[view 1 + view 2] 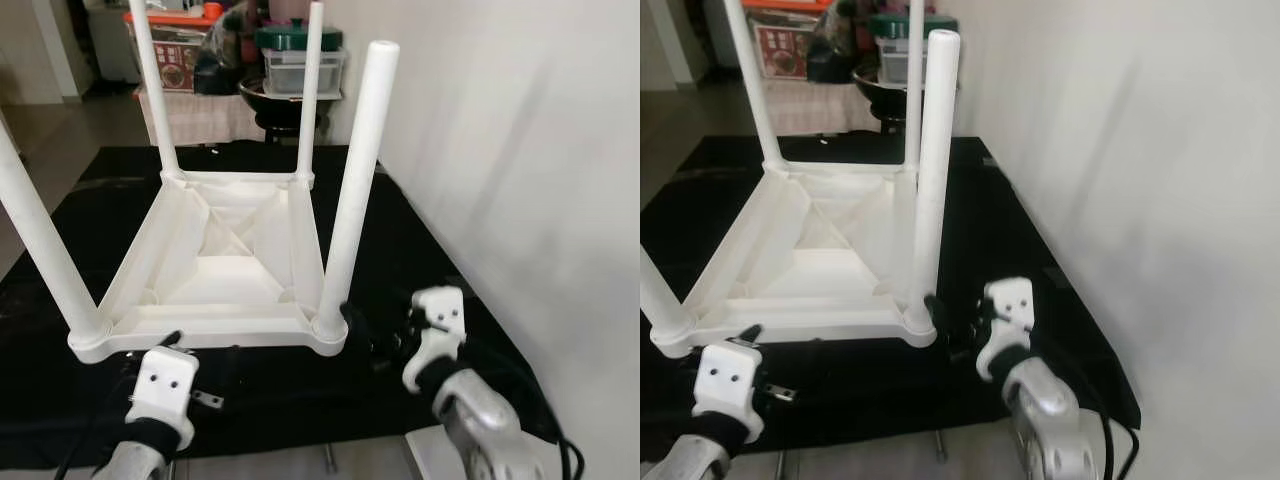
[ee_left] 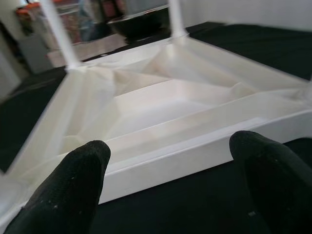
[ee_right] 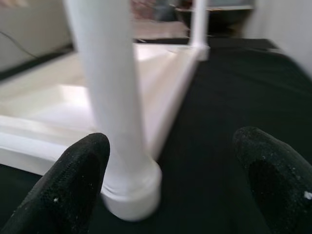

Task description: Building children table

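Nearest you, both grippers sat low at the table's near edge, and neither held anything. Your left gripper (image 2: pixel 168 161) was spread wide, its two black fingers (image 2: pixel 68 187) apart with the near rim of the table (image 1: pixel 215 275) between and just beyond them, not touching. Your right gripper (image 3: pixel 178 170) was also wide open, with the near right leg (image 1: pixel 355 190) standing at its socket just inside one finger (whether that finger touched the leg was too blurred to tell). I'd judge you had placed it there to steady or seat that leg, since the socket is where the leg meets the frame.

The table lay upside down on a black mat (image 1: pixel 400 250), top face down, which put the sockets up where legs could be pushed in from above. All four legs stood in their corners: the near left leg (image 1: pixel 40 245) leaning outward toward the view's edge, the far left leg (image 1: pixel 155 90) and far right leg (image 1: pixel 310 95) upright at the back. By that, the assembly looked close to done; what remained was probably pressing the legs home and turning the table over.

Beyond the mat, against the white wall (image 1: pixel 500 150), sat a clutter of boxes and containers (image 1: pixel 300 60), well clear of the work.
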`<state>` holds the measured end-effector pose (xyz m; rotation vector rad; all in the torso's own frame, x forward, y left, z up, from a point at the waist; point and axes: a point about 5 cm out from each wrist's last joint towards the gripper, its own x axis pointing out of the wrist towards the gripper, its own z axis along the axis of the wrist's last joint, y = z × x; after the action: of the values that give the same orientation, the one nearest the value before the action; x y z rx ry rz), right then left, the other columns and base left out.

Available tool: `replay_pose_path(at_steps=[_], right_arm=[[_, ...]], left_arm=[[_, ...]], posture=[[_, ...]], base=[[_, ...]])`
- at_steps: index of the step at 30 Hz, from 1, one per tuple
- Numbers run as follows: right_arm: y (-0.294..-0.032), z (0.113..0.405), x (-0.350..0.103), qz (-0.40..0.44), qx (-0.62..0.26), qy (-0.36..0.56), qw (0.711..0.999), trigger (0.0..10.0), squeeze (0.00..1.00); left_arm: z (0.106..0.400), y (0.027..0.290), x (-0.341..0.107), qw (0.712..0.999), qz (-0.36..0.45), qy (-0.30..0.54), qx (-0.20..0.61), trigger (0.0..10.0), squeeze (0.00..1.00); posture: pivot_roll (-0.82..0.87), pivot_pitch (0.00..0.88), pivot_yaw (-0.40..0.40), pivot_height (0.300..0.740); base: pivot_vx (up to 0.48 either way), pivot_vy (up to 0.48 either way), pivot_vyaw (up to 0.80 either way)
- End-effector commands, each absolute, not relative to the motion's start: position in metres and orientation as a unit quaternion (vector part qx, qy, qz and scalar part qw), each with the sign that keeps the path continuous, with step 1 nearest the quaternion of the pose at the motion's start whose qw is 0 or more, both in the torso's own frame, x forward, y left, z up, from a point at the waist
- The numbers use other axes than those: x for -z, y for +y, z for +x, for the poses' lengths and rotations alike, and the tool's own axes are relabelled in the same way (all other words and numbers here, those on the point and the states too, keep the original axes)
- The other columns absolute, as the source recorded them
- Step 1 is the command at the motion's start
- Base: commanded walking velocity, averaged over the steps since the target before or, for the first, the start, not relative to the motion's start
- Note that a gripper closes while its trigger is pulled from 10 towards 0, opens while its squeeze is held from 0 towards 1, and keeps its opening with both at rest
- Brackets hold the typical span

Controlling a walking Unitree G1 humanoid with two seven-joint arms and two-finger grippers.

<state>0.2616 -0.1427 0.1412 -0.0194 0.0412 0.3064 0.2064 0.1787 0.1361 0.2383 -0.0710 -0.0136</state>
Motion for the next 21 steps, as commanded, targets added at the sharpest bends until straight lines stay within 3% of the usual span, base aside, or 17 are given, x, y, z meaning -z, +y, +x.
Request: replay_pose_path(at_steps=[1, 4, 21], right_arm=[[-0.149, 0.262, -0.144, -0.043, -0.12, 0.012, 0.992, 10.0, 0.0], [-0.155, 0.265, -0.141, -0.054, -0.1, 0.021, 0.993, 10.0, 0.0], [-0.153, 0.269, -0.14, -0.071, -0.087, 0.017, 0.994, 10.0, 0.0]], left_arm=[[0.203, 0.181, -0.132, 0.99, 0.137, -0.018, -0.006, 10.0, 0.0], [0.202, 0.181, -0.13, 0.989, 0.15, -0.012, -0.013, 10.0, 0.0], [0.203, 0.178, -0.131, 0.986, 0.166, -0.018, -0.024, 10.0, 0.0]], posture=[[0.06, 0.011, -0.062, 0.74], [0.07, 0.01, -0.062, 0.74], [0.07, 0.005, -0.068, 0.74]], base=[[0.0, 0.0, 0.0], [0.0, 0.0, 0.0], [0.0, 0.48, 0.0]])
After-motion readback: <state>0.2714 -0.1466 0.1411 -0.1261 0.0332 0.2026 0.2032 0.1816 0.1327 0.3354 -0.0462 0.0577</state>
